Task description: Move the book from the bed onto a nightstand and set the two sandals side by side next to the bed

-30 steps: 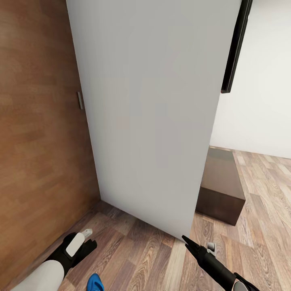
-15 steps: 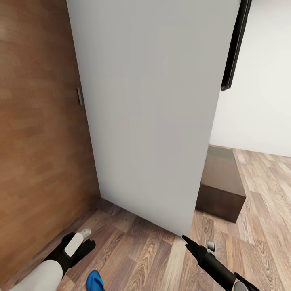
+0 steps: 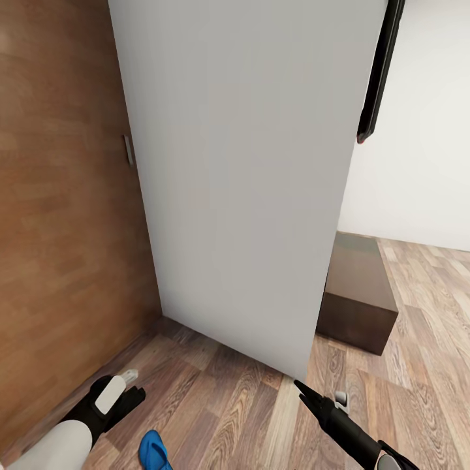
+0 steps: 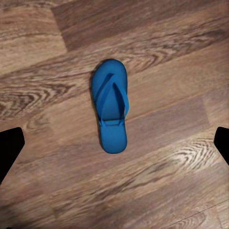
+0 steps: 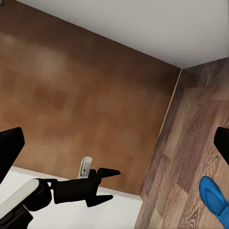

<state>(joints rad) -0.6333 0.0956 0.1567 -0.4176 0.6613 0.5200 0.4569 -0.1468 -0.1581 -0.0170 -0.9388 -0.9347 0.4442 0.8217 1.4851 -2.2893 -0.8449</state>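
One blue sandal (image 4: 112,110) lies flat on the wood-plank floor (image 3: 235,405), directly below the left gripper (image 4: 114,143), whose jaws stand released and well apart, apparently lined up to descend on it, while the right gripper (image 3: 301,390) hangs idle with jaws wide open.

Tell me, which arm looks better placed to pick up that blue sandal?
Probably the left. Its open gripper hangs right above the sandal on the floor, framing it; the right gripper points off to the side.
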